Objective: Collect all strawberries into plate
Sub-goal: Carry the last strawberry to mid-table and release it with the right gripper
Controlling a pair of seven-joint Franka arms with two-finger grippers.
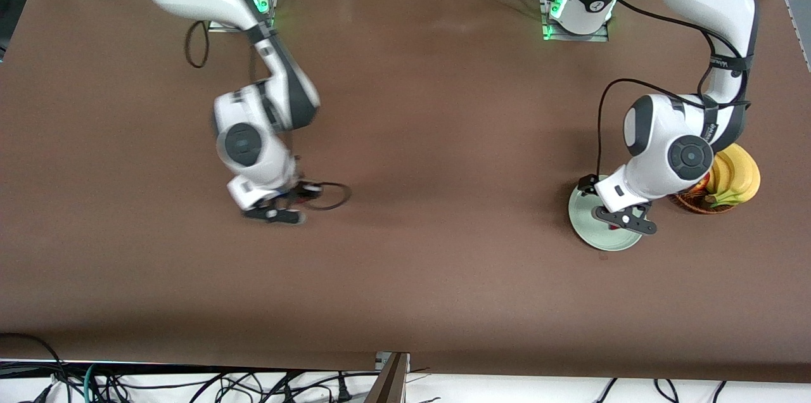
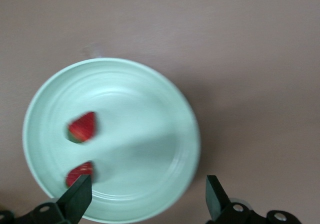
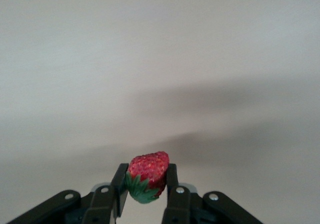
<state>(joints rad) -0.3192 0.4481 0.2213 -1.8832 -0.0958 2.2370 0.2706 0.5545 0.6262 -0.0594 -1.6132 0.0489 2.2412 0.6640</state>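
Front view first: we see the left gripper (image 1: 624,220) hanging over the pale green plate (image 1: 586,229) at the left arm's end of the table, right beside a wicker basket (image 1: 697,203) holding bananas (image 1: 735,178). The right gripper (image 1: 279,210) hovers over bare brown table (image 1: 431,137) toward the right arm's end.

Left wrist view now: we have the plate (image 2: 150,119) below, two strawberries (image 2: 82,127) lying in it close together, and the left gripper's fingers (image 2: 77,199) spread wide with nothing between them.

Right wrist view: we catch the right gripper (image 3: 147,184) pinched tight on a third strawberry (image 3: 146,175), its green cap toward the camera, above plain tabletop.
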